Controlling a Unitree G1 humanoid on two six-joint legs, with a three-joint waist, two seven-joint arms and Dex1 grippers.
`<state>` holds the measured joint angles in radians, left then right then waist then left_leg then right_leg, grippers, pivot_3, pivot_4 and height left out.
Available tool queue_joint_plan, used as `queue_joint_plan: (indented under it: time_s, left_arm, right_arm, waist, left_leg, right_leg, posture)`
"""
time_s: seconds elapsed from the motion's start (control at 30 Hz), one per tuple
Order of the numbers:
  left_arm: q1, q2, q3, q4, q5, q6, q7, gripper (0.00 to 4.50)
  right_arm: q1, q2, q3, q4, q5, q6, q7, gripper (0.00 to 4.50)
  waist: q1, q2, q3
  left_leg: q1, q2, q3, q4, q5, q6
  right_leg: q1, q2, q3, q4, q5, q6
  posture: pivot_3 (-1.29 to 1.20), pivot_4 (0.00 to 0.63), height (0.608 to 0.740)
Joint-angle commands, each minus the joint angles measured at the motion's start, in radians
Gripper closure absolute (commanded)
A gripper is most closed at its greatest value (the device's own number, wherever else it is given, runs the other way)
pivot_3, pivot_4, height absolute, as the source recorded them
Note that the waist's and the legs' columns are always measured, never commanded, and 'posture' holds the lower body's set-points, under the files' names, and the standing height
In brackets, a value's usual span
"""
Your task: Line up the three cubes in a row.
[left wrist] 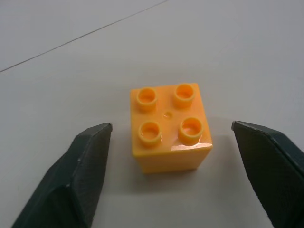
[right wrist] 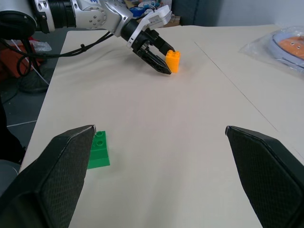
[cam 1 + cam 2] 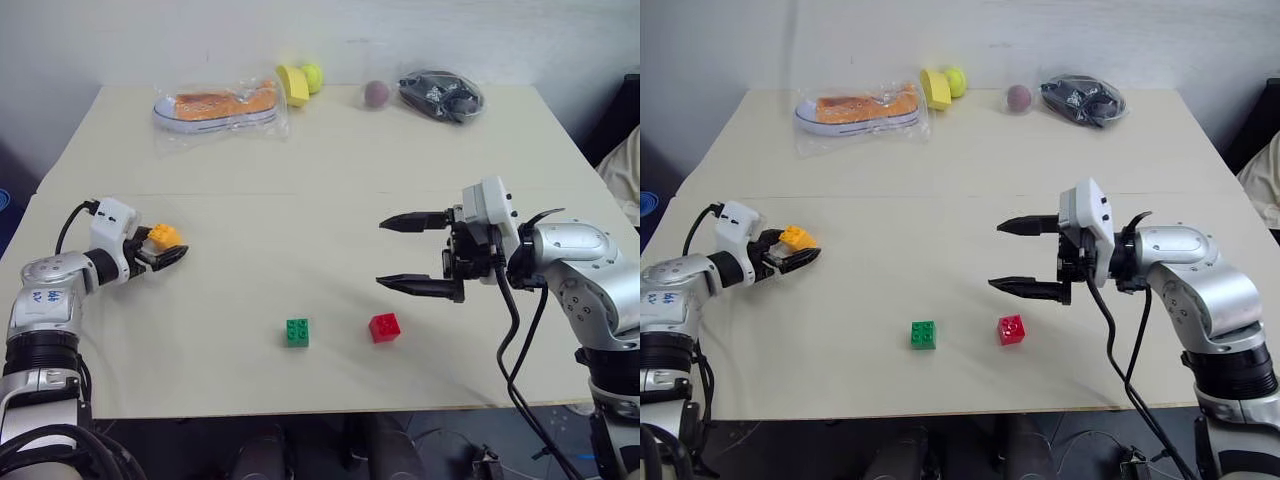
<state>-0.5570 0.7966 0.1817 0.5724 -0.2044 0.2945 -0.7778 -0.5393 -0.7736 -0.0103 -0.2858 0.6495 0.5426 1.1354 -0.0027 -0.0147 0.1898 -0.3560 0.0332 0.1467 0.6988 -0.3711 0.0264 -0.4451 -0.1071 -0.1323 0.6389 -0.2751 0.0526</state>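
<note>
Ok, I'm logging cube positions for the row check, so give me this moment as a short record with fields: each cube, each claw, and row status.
orange-yellow cube: upright on the table, far left, studs up, between the left claw's fingers, gaps on both sides
green cube: near the front edge, centre
red cube: right of the green one, apart from it
left claw: open around the orange-yellow cube, not gripping
right claw: open, holds nothing, above the table behind the red cube
row status: not lined up; the orange-yellow cube sits far from the other two
</note>
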Motion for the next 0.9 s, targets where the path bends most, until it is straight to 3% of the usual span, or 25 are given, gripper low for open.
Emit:
queue_joint_plan:
  time_s: [0.03,0.2,0.4,0.57,0.63,0.77,0.9]
  left_arm:
    - [-0.026,0.003,0.006,0.013,-0.001,-0.031,-0.022,1.6]
    - [-0.063,-0.007,-0.001,0.073,0.013,-0.06,-0.014,3.02]
    - [-0.027,-0.007,0.014,-0.004,-0.051,-0.068,-0.137,3.0]
    - [0.172,0.053,-0.024,-0.434,-0.203,0.119,-0.353,3.0]
    - [0.219,0.071,-0.039,-0.524,-0.216,0.151,-0.382,3.0]
    - [0.39,0.182,-0.128,-0.765,-0.188,0.076,-0.541,3.0]
    - [0.392,0.194,-0.164,-0.755,-0.142,-0.011,-0.555,3.0]
  right_arm:
    - [-0.01,0.002,-0.036,-0.021,0.014,-0.012,-0.004,0.0]
    - [-0.01,-0.001,-0.035,-0.025,0.021,-0.005,0.001,0.0]
    - [-0.003,-0.018,-0.027,-0.026,0.009,-0.01,0.022,0.0]
    - [0.039,-0.07,-0.037,-0.05,0.022,-0.005,0.092,0.0]
    - [0.056,-0.091,-0.038,-0.058,0.02,-0.011,0.116,0.0]
    - [0.12,-0.157,-0.053,-0.085,0.021,-0.027,0.191,0.0]
    - [0.142,-0.173,-0.073,-0.089,0.03,-0.023,0.192,0.0]
  waist:
    - [0.0,0.0,0.0]
    - [0.0,0.0,0.0]
    - [-0.001,0.0,0.0]
    - [-0.002,0.0,0.0]
    - [-0.001,0.0,0.0]
    - [-0.001,0.0,0.0]
    - [0.002,0.001,0.001]
  left_leg:
    - [0.0,0.0,0.0,0.0,0.0,0.0]
    - [0.0,0.0,0.0,0.0,0.0,0.0]
    - [0.0,0.0,0.0,0.0,0.0,0.0]
    - [0.0,0.0,0.0,0.0,0.0,0.0]
    - [0.0,0.001,0.0,0.0,0.0,0.0]
    - [0.001,0.0,0.0,0.0,0.0,-0.001]
    - [0.001,0.0,-0.001,0.0,0.0,-0.001]
  right_leg:
    - [0.0,0.0,0.0,0.0,0.0,0.0]
    - [0.0,0.0,0.0,0.0,0.0,0.0]
    - [0.0,0.0,0.0,0.0,0.0,0.0]
    - [0.0,0.0,0.002,-0.001,0.0,0.0]
    - [0.0,0.0,0.002,-0.001,0.0,0.0]
    - [0.001,-0.001,0.003,-0.003,0.0,-0.001]
    - [0.001,-0.002,0.003,-0.004,0.0,-0.001]
  posture:
    - [0.0,0.15,0.74]
    - [0.0,0.15,0.74]
    - [0.0,0.15,0.74]
    - [0.0,0.15,0.74]
    - [0.0,0.15,0.74]
    - [0.0,0.15,0.74]
    - [0.0,0.15,0.74]
